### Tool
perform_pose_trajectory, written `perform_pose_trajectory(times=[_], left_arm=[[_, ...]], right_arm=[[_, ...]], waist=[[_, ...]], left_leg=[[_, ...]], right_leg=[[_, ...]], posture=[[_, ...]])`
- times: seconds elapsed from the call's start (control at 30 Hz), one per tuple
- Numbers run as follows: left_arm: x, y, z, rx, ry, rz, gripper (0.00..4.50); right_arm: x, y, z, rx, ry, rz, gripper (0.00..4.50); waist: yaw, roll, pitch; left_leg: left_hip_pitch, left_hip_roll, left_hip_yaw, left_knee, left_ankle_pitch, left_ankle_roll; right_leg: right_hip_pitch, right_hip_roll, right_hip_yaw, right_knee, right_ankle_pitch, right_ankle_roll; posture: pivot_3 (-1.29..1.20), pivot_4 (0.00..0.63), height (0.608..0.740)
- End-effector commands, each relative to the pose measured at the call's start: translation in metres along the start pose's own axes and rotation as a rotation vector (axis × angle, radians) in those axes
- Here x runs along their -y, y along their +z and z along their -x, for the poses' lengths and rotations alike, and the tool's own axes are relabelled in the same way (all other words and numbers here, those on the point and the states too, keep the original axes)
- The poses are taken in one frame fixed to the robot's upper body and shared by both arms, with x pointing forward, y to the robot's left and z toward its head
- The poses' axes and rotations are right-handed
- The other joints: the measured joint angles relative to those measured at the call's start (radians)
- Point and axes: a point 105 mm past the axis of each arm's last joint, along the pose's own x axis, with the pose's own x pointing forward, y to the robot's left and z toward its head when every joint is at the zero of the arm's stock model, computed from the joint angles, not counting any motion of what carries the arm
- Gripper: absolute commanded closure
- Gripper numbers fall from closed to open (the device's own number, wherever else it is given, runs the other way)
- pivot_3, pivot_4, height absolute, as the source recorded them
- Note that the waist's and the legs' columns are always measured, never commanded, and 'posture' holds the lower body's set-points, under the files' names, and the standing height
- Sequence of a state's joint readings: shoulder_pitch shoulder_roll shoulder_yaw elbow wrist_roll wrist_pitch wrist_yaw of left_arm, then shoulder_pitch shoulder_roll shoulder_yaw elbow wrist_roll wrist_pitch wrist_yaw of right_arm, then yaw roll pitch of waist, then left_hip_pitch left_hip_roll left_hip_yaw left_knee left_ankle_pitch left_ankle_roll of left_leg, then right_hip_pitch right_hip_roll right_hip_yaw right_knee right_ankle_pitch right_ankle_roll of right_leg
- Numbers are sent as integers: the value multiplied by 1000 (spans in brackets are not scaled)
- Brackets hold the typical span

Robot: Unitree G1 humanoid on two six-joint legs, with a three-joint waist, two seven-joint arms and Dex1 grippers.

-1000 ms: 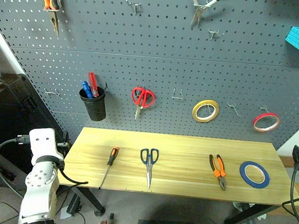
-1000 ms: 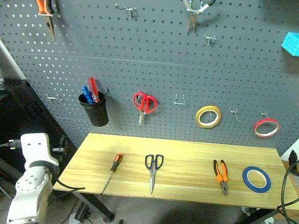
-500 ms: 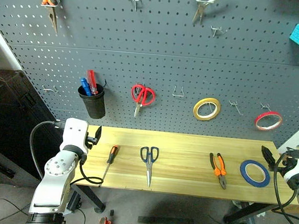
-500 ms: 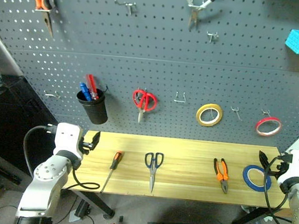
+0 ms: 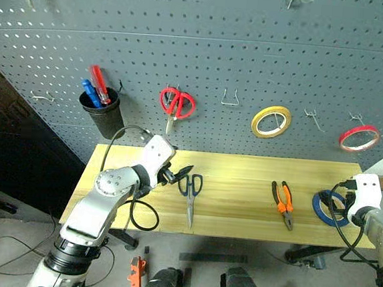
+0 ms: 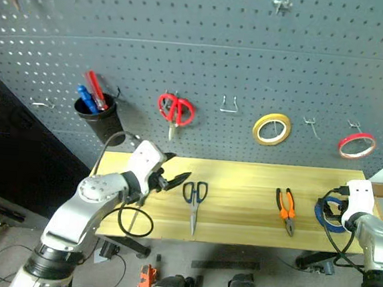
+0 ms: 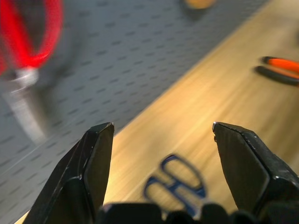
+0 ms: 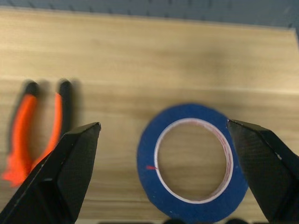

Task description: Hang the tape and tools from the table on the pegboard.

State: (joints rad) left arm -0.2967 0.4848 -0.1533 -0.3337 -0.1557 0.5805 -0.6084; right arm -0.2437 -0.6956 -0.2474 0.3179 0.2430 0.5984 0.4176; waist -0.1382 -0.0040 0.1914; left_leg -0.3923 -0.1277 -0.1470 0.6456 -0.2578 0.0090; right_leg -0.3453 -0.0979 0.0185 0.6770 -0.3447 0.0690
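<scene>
The dark blue tape (image 8: 191, 161) lies flat at the right end of the wooden table (image 5: 242, 175). My right gripper (image 8: 162, 124) hovers open just above it, its fingers wider than the roll. The orange-and-black pliers (image 5: 281, 204) lie left of the tape. Blue-handled scissors (image 5: 190, 192) lie at the table's middle with their blades towards the front edge. My left gripper (image 5: 179, 174) is open and empty, pointing at the scissors' handles (image 7: 175, 182) from the left and a little above the wood. The grey pegboard (image 5: 219, 52) rises behind the table.
On the pegboard hang red-handled scissors (image 5: 176, 104), a yellow roll (image 5: 271, 121), a red roll (image 5: 359, 137) and a black cup of pens (image 5: 100, 109). Bare metal hooks (image 5: 230, 96) sit between them. My left arm's cable (image 5: 138, 213) loops over the table's front left.
My left gripper swung right over the table to the scissors' handles. My right gripper came in and down over the blue tape. The head view tilted down.
</scene>
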Motion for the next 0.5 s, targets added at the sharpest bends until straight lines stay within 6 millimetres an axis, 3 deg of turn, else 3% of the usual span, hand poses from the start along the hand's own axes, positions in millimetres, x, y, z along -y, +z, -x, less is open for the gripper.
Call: perform_pose_trajectory(times=[0.03,0.2,0.47,0.5], left_arm=[[20,25,-9,65,-130,-62,896],[34,35,-14,90,-217,-92,896],[46,35,-11,87,-279,-130,896],[46,34,-10,85,-282,-132,879]], right_arm=[[7,4,-8,-27,-1,18,0],[6,-4,-25,-96,27,19,0],[3,-25,-39,-217,63,8,0],[2,-28,-39,-232,70,18,186]], waist=[[-4,-4,17],[-10,-7,46],[-19,-14,72],[-21,-15,73]], left_leg=[[-1,0,2,1,0,0],[-7,1,15,3,-2,4],[-8,16,38,3,-3,5],[-8,18,40,4,-3,4]], right_leg=[[0,0,0,0,0,0],[-6,-1,3,0,0,0],[-7,0,2,-1,0,1],[-7,0,1,0,0,1]], posture=[[-307,282,740],[-299,302,740],[-277,302,740],[-267,297,740]])
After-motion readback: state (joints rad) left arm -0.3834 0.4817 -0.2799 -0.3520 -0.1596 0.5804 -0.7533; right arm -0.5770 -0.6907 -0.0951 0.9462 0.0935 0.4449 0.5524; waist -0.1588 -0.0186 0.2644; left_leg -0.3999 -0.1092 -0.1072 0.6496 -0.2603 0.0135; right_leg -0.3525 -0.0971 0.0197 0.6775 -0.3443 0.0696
